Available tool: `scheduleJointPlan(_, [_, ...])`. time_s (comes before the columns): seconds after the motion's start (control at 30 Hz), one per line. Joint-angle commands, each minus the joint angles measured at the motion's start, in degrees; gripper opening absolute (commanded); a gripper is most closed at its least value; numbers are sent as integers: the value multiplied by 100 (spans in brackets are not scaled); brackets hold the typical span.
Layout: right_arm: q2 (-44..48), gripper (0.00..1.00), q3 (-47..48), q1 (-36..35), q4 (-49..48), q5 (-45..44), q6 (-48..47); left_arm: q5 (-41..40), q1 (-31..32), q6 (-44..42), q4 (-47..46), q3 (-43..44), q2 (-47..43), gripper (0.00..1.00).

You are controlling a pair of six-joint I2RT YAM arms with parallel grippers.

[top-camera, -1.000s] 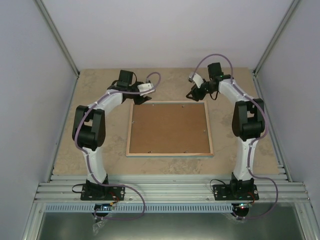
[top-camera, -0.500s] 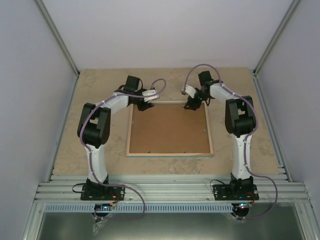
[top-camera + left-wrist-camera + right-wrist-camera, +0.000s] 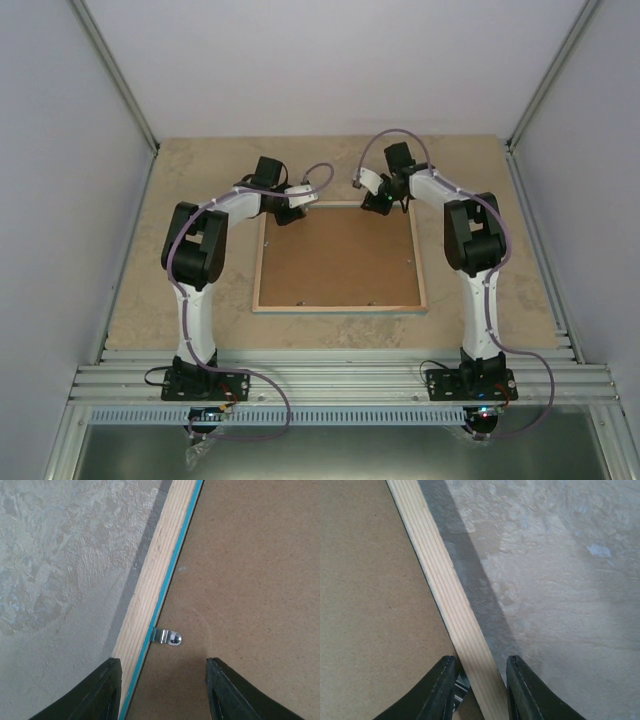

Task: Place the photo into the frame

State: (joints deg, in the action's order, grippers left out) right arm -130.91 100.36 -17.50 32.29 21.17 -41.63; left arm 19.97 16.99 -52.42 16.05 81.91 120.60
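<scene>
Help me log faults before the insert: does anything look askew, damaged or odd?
Nothing stands out. The frame lies face down, its backing panel flat and unmarked, a clip turned over it.

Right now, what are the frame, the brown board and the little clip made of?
The frame edge looks like pale bare wood: straight grain lines. The brown board looks like matte hardboard, finely speckled. The clip seems shiny metal; it glints.

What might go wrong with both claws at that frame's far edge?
The right gripper straddles the wooden rail of the frame; pinching off-centre might make the frame skid or tip. The left gripper hangs open over a small metal clip; a finger might miss it and scrape the backing panel.
</scene>
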Motion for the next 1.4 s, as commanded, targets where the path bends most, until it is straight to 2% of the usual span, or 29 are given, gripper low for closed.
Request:
scheduleJointPlan(0.0, [-226,27,-263,8,-105,-712,128,-2,41,-45,-76,148,102,48])
scheduleJointPlan(0.17, [-140,18,-420,9,-165,-789,111,-11,43,-84,-54,206,126,46])
scheduleJointPlan(0.3, [-7,20,-415,9,-82,-657,123,-10,41,-95,-53,212,122,46])
scheduleJointPlan(0.4, [121,28,-207,16,109,-368,252,6,49,23,-103,218,91,48])
scheduleJointPlan(0.5, [298,40,158,80,397,54,523,113,49,295,-225,242,-71,56])
scheduleJointPlan(0.73, [883,58,448,474,957,423,1114,118,41,628,-526,-31,-860,71])
scheduleJointPlan(0.87, [1573,69,-278,803,1242,378,1133,-62,46,983,-838,-546,-1475,82])
scheduleJointPlan(0.97, [2233,73,-1074,932,1520,234,843,-174,41,1534,-743,-938,-2012,98])
scheduleJointPlan(1.13, [3332,74,-2698,881,1414,-441,355,-232,41,2532,-602,-1628,-2810,99])
scheduleJointPlan(1.27, [3787,72,-3309,880,1285,-974,948,-776,41,3572,-517,-2131,-3327,99])
scheduleJointPlan(1.37, [3912,74,-3509,880,1379,-1049,1595,-1689,37,4264,-769,-2688,-3777,99])
